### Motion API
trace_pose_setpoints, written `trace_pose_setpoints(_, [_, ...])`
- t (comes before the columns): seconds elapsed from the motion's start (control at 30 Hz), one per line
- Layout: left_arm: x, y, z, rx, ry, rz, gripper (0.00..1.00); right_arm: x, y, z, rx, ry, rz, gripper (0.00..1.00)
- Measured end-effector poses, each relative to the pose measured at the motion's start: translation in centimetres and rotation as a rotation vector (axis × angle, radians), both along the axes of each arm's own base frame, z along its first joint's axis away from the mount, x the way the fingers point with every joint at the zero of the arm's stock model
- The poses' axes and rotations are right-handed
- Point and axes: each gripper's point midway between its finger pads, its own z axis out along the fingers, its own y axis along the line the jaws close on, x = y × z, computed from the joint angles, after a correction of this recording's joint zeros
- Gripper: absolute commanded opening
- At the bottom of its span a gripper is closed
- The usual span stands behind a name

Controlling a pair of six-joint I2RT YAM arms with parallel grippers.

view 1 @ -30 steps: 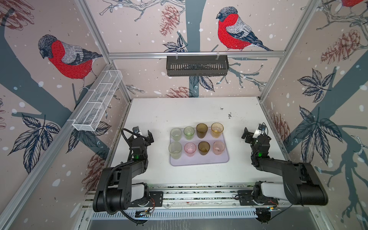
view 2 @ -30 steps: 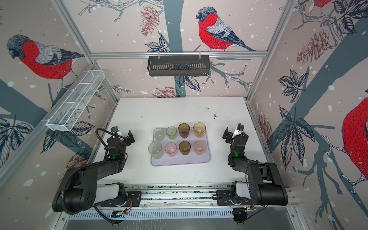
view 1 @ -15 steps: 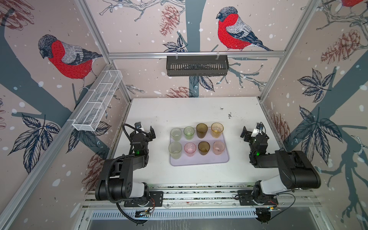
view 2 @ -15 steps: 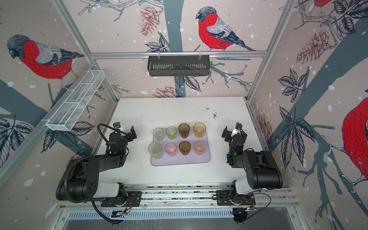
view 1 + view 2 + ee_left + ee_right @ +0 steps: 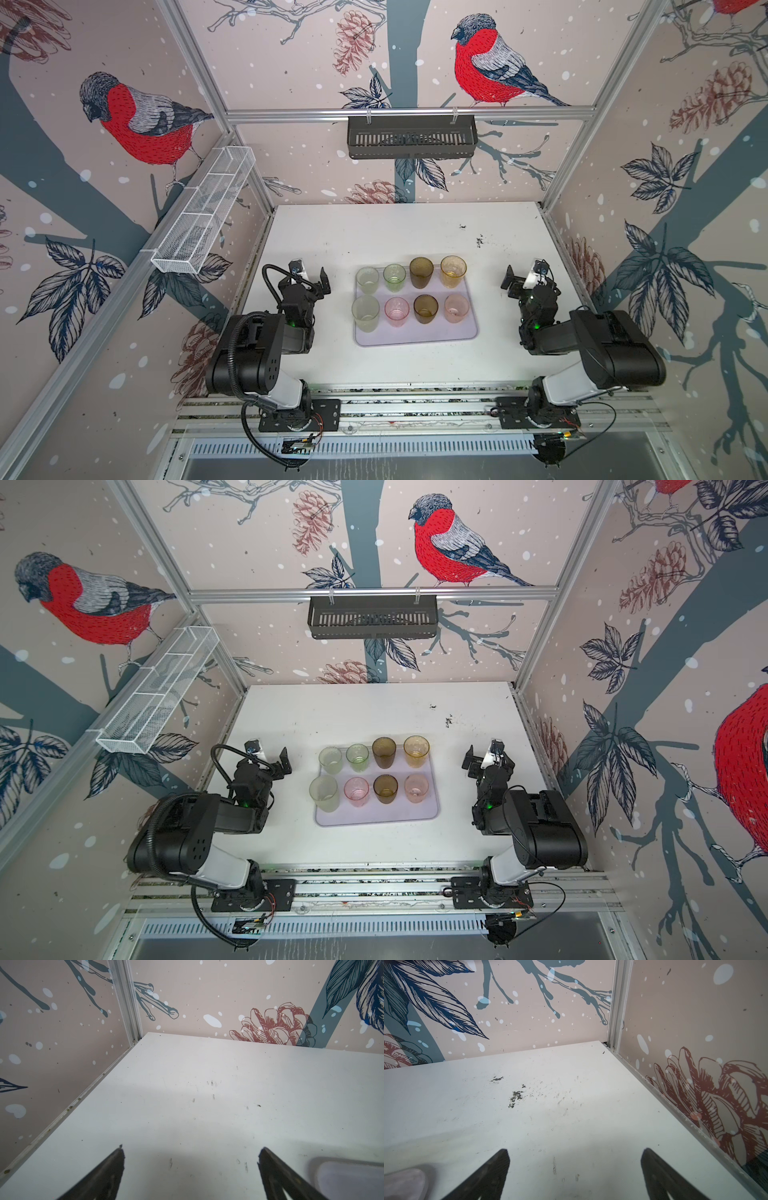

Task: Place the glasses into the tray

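Eight tinted glasses stand upright in the lavender tray at the middle of the white worktop.

In both top views the tray holds two rows of four textured, slightly tapered translucent tumblers. The far row runs pale green, brighter green, dark brown and amber-yellow. The near row runs a larger pale green, pink, dark brown and peach. The left gripper sits left of the tray and the right gripper right of it. Both are clear of the tray, with jaws wide apart and nothing between them. Each wrist view shows only bare, scuffed worktop between the fingertips and a blurred tray corner at its edge.
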Motion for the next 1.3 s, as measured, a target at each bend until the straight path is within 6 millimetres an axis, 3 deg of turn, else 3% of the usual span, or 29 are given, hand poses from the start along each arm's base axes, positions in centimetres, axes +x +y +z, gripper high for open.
trace_pose_setpoints(1.3, [-0.07,-0.37,0.55,0.025,-0.037,-0.012,1.0,0.12,-0.13,0.42,-0.001,-0.019,-0.011,1.0])
